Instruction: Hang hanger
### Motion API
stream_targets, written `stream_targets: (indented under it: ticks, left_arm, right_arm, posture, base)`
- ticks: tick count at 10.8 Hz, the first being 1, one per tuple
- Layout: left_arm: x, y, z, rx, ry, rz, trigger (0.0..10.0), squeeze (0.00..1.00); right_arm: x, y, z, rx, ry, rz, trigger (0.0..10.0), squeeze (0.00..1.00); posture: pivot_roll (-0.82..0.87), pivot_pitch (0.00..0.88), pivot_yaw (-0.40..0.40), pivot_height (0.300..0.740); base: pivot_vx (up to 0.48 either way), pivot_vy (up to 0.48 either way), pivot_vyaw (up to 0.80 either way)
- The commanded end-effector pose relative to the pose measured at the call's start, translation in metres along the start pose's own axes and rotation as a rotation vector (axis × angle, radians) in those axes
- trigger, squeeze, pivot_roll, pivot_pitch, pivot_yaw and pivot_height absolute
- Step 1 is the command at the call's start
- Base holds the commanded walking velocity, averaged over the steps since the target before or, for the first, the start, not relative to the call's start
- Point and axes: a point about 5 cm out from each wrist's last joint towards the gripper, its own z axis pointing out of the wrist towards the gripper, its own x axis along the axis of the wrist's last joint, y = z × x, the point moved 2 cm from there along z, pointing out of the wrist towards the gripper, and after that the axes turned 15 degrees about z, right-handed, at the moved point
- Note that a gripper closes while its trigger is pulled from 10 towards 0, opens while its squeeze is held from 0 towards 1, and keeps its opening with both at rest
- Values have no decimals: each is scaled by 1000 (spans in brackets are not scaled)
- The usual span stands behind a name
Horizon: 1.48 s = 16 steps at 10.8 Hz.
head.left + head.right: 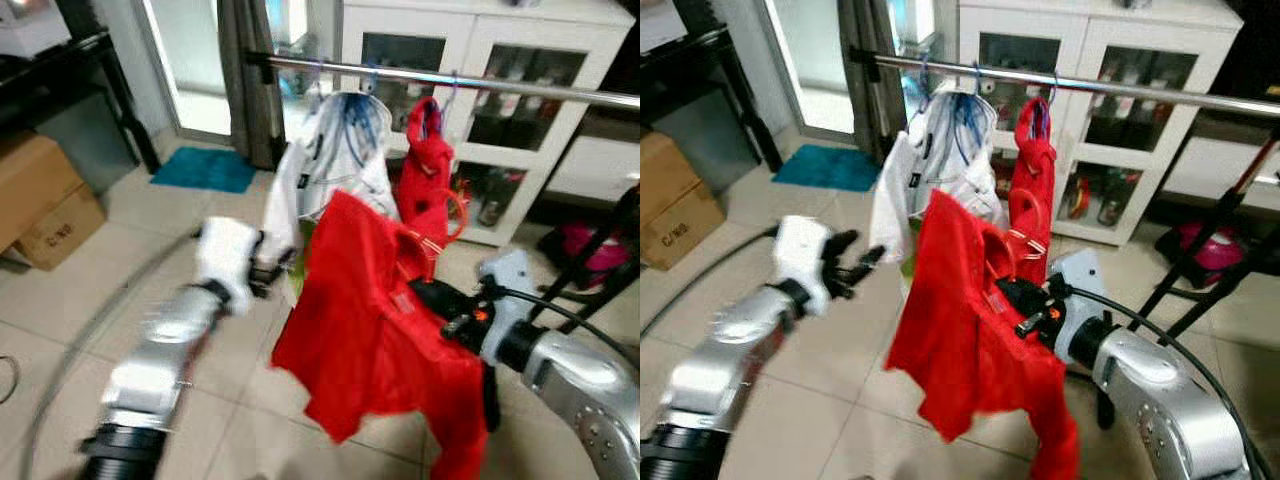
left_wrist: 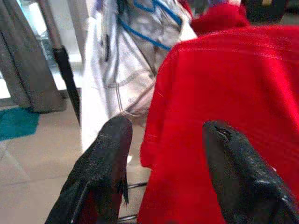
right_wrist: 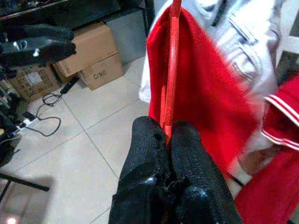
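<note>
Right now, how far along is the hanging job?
Done: white jacket and a red garment hang on the rail. In hand: right gripper pinches the red hanger carrying the shirt; left gripper open beside it. Left: hooking it on the rail.

From our head, both eye views look forward and down across the tiled floor point(image 1: 90, 300) to the rail point(image 1: 450, 80) and the white cabinet point(image 1: 1110, 60) behind it. They share almost everything, the right eye's picture set a little sideways. Our left wrist view looks along the left claw point(image 2: 163, 140), very close to the red shirt point(image 2: 233, 93), with the white garment point(image 2: 121, 60) beyond. Our right wrist view looks along the right claw point(image 3: 169, 140) past the red hanger point(image 3: 173, 70) toward the boxes point(image 3: 93, 51), catching that same shirt and garment.
</note>
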Motion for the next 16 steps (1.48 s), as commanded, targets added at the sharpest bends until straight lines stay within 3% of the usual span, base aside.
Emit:
stream_targets:
  ticks: [1,3,5,6,7,8,9,11,12,13,16]
  left_arm:
    - [7,-3,0,-23,47,-18,10000,1000]
    - [5,-30,-9,-72,31,102,10000,1000]
    - [16,-72,-15,-31,50,200,10000,1000]
    - [19,-76,-16,-104,74,203,10000,1000]
    - [19,-73,-17,-180,94,194,10000,906]
    - [15,-68,-16,-291,104,163,10000,0]
    - [11,-65,-15,-384,96,148,10000,0]
    - [1,-69,-10,-399,51,184,10000,0]
    - [1,-68,-10,-437,69,165,5804,0]
    - [0,-64,-11,-482,78,154,0,0]
    - [-4,-63,-9,-508,109,140,0,0]
  right_arm:
    - [11,-2,-1,25,28,-28,10000,0]
    - [18,5,-8,82,-2,-85,10000,0]
    - [25,4,-21,219,-66,-167,10000,0]
    - [30,4,-25,269,-75,-176,10000,0]
    - [35,0,-28,313,-71,-190,10000,0]
    - [40,-5,-34,404,-80,-197,10000,0]
    - [44,-9,-37,459,-80,-201,10000,0]
    - [53,-18,-46,540,-47,-191,10000,0]
    - [54,-20,-50,558,-39,-190,10000,0]
    - [53,-19,-51,559,-41,-188,10000,0]
    - [52,-22,-55,579,-45,-177,10000,0]
  posture:
    - [-231,21,35,740]
    - [-230,22,37,740]
    - [-221,14,40,740]
    - [-218,8,40,740]
    - [-215,3,42,740]
    - [-213,0,44,740]
    - [-214,0,49,740]
    - [-219,1,63,740]
    - [-221,3,65,740]
    - [-222,5,69,740]
    - [-222,7,65,740]
  base:
    - [0,0,0]
    - [0,0,0]
    - [0,0,0]
    - [0,0,0]
    - [0,0,0]
    - [0,0,0]
    - [0,0,0]
    - [0,0,0]
    - [0,0,0]
    - [0,0,0]
    - [0,0,0]
